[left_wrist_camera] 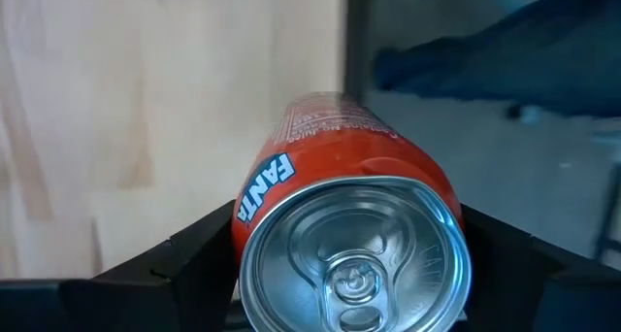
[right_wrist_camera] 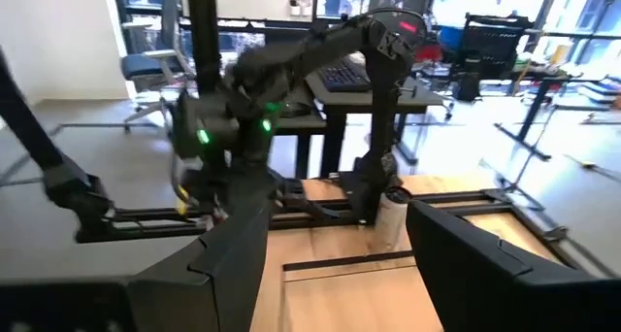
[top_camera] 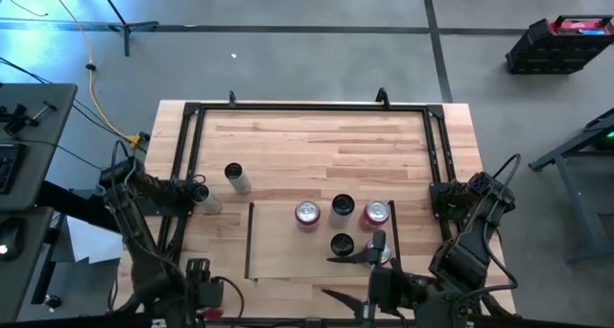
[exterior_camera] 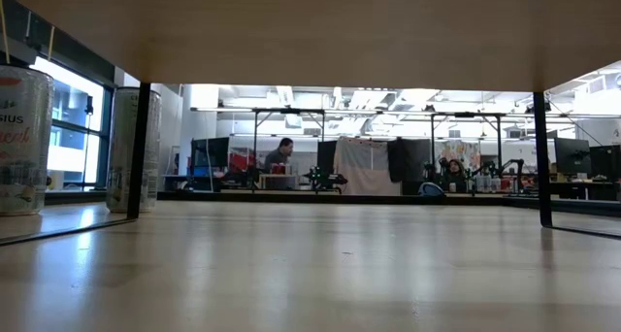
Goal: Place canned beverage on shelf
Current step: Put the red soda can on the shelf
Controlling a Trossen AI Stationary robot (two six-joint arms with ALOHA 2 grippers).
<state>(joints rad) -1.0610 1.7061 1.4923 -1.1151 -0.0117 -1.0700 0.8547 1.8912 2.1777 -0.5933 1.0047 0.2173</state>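
Worktop of striped wood planks, black tube frame running inside its edges – far half bare, plenty of room there. Shelf flat on the near middle: pale smooth wood panel, thin dark rails on both short sides. Five cans standing upright on its right half – round tops, three red-rimmed, two dark – bunched near the right rail, left half of the panel free. Two more pale cans off the shelf, out past the left rail, on bare planks.

Left end effector clamped on an orange can: smooth metal cylinder, "FANTA" in white on blue along the side, silver lid with pull tab facing the wrist camera, a dark finger pressed to each flank. Held at the worktop's left side, near the frame tube, outside the shelf's left rail and off the panel, well apart from the five standing cans.

Right end effector open, nothing between the fingers; sits at the shelf's near edge by the right rail, well above the nearest dark-topped can.
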